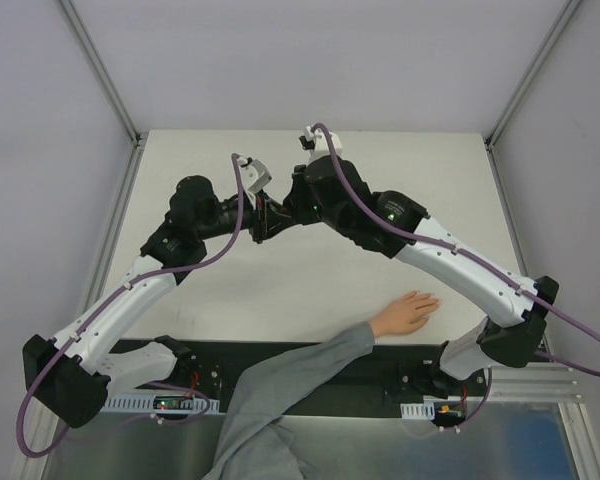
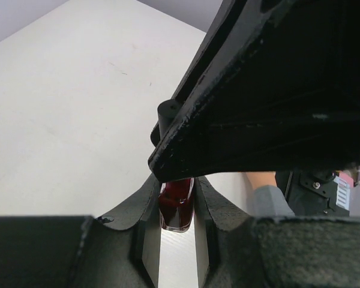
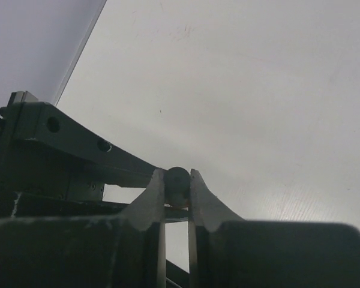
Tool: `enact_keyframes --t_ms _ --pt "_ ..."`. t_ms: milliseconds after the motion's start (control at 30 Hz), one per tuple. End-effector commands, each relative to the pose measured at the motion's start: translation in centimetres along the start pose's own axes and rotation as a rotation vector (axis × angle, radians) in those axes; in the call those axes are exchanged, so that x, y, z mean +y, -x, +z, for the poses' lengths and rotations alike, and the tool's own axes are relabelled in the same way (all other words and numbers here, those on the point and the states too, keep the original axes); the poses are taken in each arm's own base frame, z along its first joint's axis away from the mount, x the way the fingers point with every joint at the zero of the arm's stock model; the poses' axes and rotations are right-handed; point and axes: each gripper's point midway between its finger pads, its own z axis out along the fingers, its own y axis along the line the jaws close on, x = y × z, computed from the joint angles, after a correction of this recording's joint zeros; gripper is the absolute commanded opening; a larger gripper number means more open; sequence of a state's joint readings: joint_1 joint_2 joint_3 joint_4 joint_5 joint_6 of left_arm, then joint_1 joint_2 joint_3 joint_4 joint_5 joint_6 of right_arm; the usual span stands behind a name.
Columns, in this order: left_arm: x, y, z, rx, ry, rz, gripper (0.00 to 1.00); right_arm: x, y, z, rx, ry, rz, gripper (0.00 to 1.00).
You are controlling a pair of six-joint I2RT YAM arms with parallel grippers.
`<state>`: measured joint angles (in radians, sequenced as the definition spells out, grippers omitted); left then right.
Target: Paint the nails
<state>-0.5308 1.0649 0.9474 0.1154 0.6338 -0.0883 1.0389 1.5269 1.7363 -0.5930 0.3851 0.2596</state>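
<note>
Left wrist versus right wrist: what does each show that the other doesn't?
Only the left wrist view: the left gripper shut on a dark red bottle, plus a sliver of the person's hand and grey sleeve beyond it. Only the right wrist view: the right gripper closed on a round black cap. Both: the white table behind, and part of the other gripper close in front. Neither shows any nails.
</note>
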Motion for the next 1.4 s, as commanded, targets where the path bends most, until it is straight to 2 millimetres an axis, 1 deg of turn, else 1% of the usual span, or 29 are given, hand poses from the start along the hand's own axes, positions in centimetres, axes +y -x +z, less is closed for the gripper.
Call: enact_keyframes --t_ms 0,33,67,100,133,167,200,233,267,300,333,367,500,533,567,600,633,667,733,767,833,867,933,967,1000,1033,1100,1233,1367 --pt "-3.8 2.7 -0.5 -0.052 -0.193 0.071 0.00 -0.3 1.5 -1.4 -0.046 0.027 -0.059 0.01" --pt "-5.0 2.7 -0.8 -0.046 -0.260 0.078 0.00 0.2 1.2 -1.6 -0.025 0.108 -0.119 0.01" --pt "-7.3 2.5 -1.5 -0.024 -0.403 0.069 0.00 0.9 0.5 -1.9 -0.003 0.205 -0.166 0.01" --pt "-8.9 2.7 -2.2 -0.025 -0.508 0.086 0.00 2.6 -0.1 -2.6 -0.018 0.382 -0.203 0.00" --pt "-10.1 2.7 -2.9 -0.020 -0.594 0.090 0.00 5.5 -2.6 -5.6 0.046 0.753 -0.337 0.01" --pt "-11.2 2.4 -3.7 0.004 -0.670 0.030 0.00 6.4 -3.8 -7.5 0.042 0.921 -0.382 0.00" --pt "-13.0 1.8 -5.4 0.039 -0.818 0.034 0.00 6.4 -5.6 -7.5 0.022 1.005 -0.405 0.01" --pt "-13.5 2.8 -5.9 -0.014 -0.857 0.135 0.00 5.7 -4.9 -8.3 -0.005 1.012 -0.399 0.00" --pt "-13.7 2.3 -6.2 0.009 -0.862 0.084 0.00 5.5 -5.1 -8.3 0.017 1.032 -0.386 0.00" --pt "-13.6 2.5 -6.0 -0.005 -0.850 0.095 0.00 5.2 -5.4 -8.2 0.053 1.038 -0.364 0.00" --pt "-13.3 2.2 -5.9 0.012 -0.835 0.057 0.00 5.0 -5.1 -8.1 0.059 1.030 -0.352 0.00" --pt "-13.0 2.5 -5.6 -0.004 -0.824 0.093 0.00 4.9 -5.2 -8.2 0.061 1.024 -0.345 0.00" --pt "-11.6 2.2 -4.1 -0.011 -0.723 0.070 0.00 4.2 -3.3 -7.9 -0.010 0.908 -0.288 0.00" --pt "-10.7 2.3 -3.3 -0.023 -0.662 0.061 0.00 3.4 -2.4 -7.1 -0.036 0.819 -0.264 0.05" --pt "-9.9 2.2 -2.7 -0.018 -0.606 0.058 0.00 2.8 -1.8 -6.9 -0.033 0.756 -0.236 0.26" --pt "-9.2 2.1 -2.3 -0.018 -0.560 0.060 0.00 2.3 -1.4 -6.7 -0.027 0.704 -0.189 0.32" --pt "-7.9 2.1 -1.5 -0.023 -0.476 0.055 0.00 1.3 -0.8 -6.0 -0.042 0.623 -0.175 0.38" --pt "-7.0 1.9 -1.1 -0.016 -0.421 0.059 0.00 0.8 -0.5 -6.1 -0.027 0.576 -0.129 0.51" --pt "-5.4 1.8 -0.5 -0.017 -0.325 0.058 0.00 -0.3 0.0 -5.6 -0.037 0.465 -0.072 0.58" --pt "-4.1 1.9 -0.2 -0.027 -0.250 0.070 0.00 -1.2 -0.3 -5.6 -0.016 0.408 -0.051 0.64" --pt "-3.0 1.9 -0.1 -0.030 -0.179 0.068 0.00 -2.5 1.0 -5.9 -0.058 0.286 0.018 0.69" --pt "-2.5 1.9 0.0 -0.034 -0.145 0.079 0.00 -3.3 0.9 -5.9 -0.055 0.231 0.040 0.73" --pt "-2.0 2.1 -0.1 -0.041 -0.113 0.081 0.00 -3.7 1.9 -6.2 -0.089 0.165 0.084 0.73" --pt "-1.9 2.2 -0.2 -0.047 -0.101 0.088 0.00 -4.0 1.7 -6.3 -0.079 0.133 0.093 0.73" --pt "-1.5 2.2 -0.2 -0.049 -0.076 0.085 0.00 -3.9 2.7 -6.7 -0.099 0.117 0.106 0.73" --pt "-1.2 2.3 -0.2 -0.052 -0.060 0.086 0.00 -4.2 2.7 -6.2 -0.103 0.064 0.105 0.73" --pt "-0.9 2.4 -0.2 -0.055 -0.039 0.084 0.00 -4.4 2.7 -6.0 -0.086 0.004 0.102 0.72" --pt "-1.0 2.5 -0.3 -0.061 -0.032 0.083 0.00 -2.9 3.8 -5.5 -0.099 -0.017 0.077 0.69" --pt "-1.0 2.6 -0.3 -0.062 -0.032 0.078 0.00 -1.6 3.7 -3.9 -0.084 -0.014 0.062 0.65"
